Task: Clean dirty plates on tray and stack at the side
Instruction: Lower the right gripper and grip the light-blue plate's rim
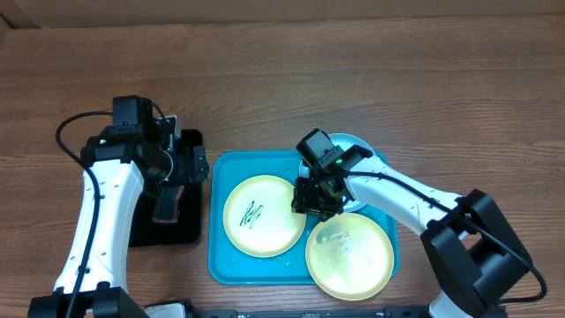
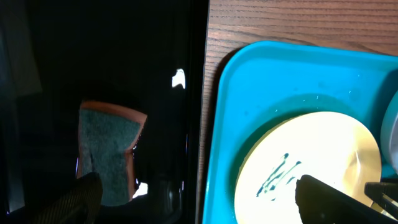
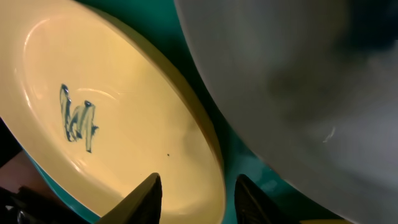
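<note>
The turquoise tray (image 1: pixel 222 258) holds three plates. A pale yellow plate (image 1: pixel 262 215) with a green scribble lies on its left. A second yellow plate (image 1: pixel 350 256) with faint marks lies at the front right. The light blue plate (image 1: pixel 364 144) at the back right is mostly hidden by my right arm. My right gripper (image 1: pixel 316 201) is open. In the right wrist view its fingers (image 3: pixel 199 202) straddle the right rim of the scribbled plate (image 3: pixel 124 112), with the blue plate (image 3: pixel 286 74) beside it. My left gripper (image 2: pixel 199 208) is open above the black tray.
A glossy black tray (image 1: pixel 190 231) stands left of the turquoise tray and holds a green and orange sponge (image 1: pixel 166 205), also in the left wrist view (image 2: pixel 109 149). Wooden table (image 1: pixel 353 71) surrounds both trays.
</note>
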You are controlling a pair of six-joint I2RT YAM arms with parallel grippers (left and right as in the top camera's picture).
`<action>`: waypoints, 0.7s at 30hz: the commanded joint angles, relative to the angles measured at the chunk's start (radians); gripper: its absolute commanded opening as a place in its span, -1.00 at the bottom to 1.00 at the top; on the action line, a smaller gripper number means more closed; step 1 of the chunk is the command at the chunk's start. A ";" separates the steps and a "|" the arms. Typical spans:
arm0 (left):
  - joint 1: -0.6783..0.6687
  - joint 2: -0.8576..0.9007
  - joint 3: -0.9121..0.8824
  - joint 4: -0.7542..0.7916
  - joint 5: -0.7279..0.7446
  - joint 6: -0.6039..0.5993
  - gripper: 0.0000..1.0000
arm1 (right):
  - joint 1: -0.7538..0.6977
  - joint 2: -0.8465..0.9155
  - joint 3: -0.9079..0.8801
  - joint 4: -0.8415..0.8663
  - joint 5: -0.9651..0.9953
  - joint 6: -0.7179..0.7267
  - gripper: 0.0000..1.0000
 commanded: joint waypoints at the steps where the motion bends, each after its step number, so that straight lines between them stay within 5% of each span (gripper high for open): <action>1: 0.003 -0.005 -0.002 0.000 0.016 -0.006 0.99 | 0.012 0.047 -0.004 0.010 -0.011 0.026 -0.28; 7: 0.003 -0.005 -0.002 0.000 0.016 -0.006 0.99 | 0.013 0.061 -0.004 0.018 -0.016 0.026 -0.37; 12: 0.003 -0.005 -0.002 0.000 0.016 -0.006 0.99 | 0.013 0.063 -0.004 0.032 -0.014 0.045 -0.86; 21: 0.003 -0.005 -0.002 -0.004 0.016 -0.007 1.00 | 0.013 0.063 -0.004 0.025 -0.011 0.048 -0.92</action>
